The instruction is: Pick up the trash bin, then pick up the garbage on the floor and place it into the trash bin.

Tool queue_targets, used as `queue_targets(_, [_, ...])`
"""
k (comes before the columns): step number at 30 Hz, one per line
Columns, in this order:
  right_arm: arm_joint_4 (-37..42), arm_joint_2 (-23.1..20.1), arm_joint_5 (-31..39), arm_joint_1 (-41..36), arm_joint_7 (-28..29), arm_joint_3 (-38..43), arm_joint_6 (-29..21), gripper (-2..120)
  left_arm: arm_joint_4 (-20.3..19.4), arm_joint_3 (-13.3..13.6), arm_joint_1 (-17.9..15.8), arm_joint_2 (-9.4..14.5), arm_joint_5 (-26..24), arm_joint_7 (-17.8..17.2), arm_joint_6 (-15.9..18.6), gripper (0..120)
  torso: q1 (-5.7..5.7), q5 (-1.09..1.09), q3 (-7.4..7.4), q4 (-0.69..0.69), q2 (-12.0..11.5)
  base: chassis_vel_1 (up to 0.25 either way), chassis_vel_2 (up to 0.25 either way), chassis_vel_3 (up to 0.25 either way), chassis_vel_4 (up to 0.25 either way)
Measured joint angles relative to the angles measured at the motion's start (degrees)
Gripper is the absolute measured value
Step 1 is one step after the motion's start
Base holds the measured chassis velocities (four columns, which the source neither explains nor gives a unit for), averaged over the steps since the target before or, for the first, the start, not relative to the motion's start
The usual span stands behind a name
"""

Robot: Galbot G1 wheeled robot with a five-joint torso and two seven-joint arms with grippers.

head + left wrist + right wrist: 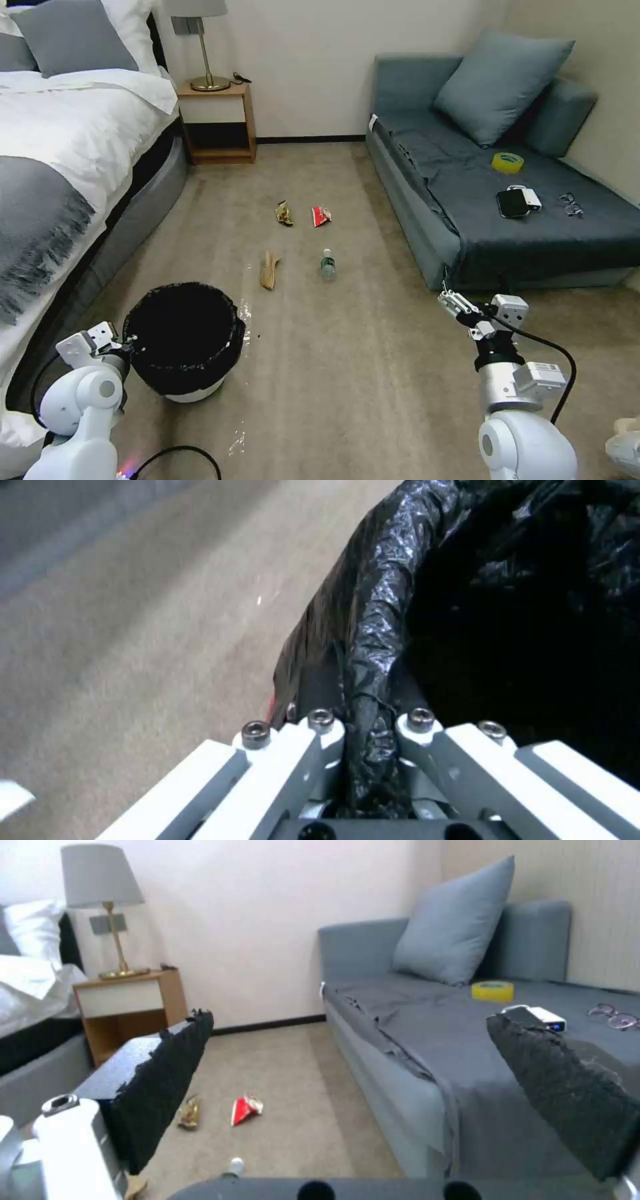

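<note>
The trash bin (200, 392), white and lined with a crinkly black bag, is at the near left by the bed. My left gripper (131, 343) is shut on its rim; the left wrist view shows both fingers (320, 730) clamping the bag-covered rim (380, 605). I cannot tell whether the bin is off the carpet. The garbage lies mid-floor: a tan peel (269, 270), a small bottle (327, 264), a red-white packet (321, 215) and a gold-brown wrapper (284, 213). My right gripper (451, 301) hangs open and empty above the carpet near the sofa's front corner, its dark pads (167, 1080) wide apart.
The bed (60, 167) runs along the left and a grey sofa (427, 227) along the right. On the sofa lie a yellow tape roll (507, 162), a black phone (512, 203) and glasses (571, 205). A nightstand (217, 123) with a lamp stands at the back. A black cable (180, 453) lies near my base.
</note>
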Motion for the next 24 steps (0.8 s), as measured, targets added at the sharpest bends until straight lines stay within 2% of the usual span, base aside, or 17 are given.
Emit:
queue_targets(2, [0.0,-0.1,0.3,0.0,0.0,0.0,0.2,100,-1.3,-0.1,0.6,-0.4,1.4,0.6,0.0,4,0.0,-0.01,0.0,0.0,0.0,0.0,0.0,0.0,0.0])
queue_targets(5, [0.0,-0.2,0.7,-0.1,0.0,0.0,0.9,100,-4.5,-0.6,2.5,-1.9,7.7,2.8,-0.1,4,0.0,0.0,0.0,0.01,0.0,0.0,0.0,0.0,0.0])
queue_targets(6, [0.0,-0.2,0.7,-0.1,0.0,0.0,0.9,100,-4.5,-0.6,2.5,-1.9,7.7,2.8,-0.1,4,0.0,0.0,0.0,0.01,0.0,0.0,0.0,0.0,0.0])
queue_targets(10, [-0.1,-0.3,2.4,-0.2,-1.4,0.0,1.6,100,-6.6,-0.9,4.2,-3.6,13.8,5.3,-0.2,4,0.0,0.0,0.0,0.01,0.0,0.0,0.0,0.0,0.0])
queue_targets(14, [-0.3,-0.5,2.9,-0.2,-2.6,0.2,2.1,100,-6.9,-0.9,4.6,-4.3,15.6,6.2,-0.2,4,0.0,0.0,0.0,0.01,0.0,0.0,0.0,0.0,0.0])
queue_targets(24, [-0.7,-0.7,2.9,-0.2,-3.6,0.3,2.9,100,-6.8,-0.8,4.5,-4.6,15.8,6.5,-0.3,4,0.0,0.0,-0.01,0.01,0.0,0.0,0.0,0.0,0.0])
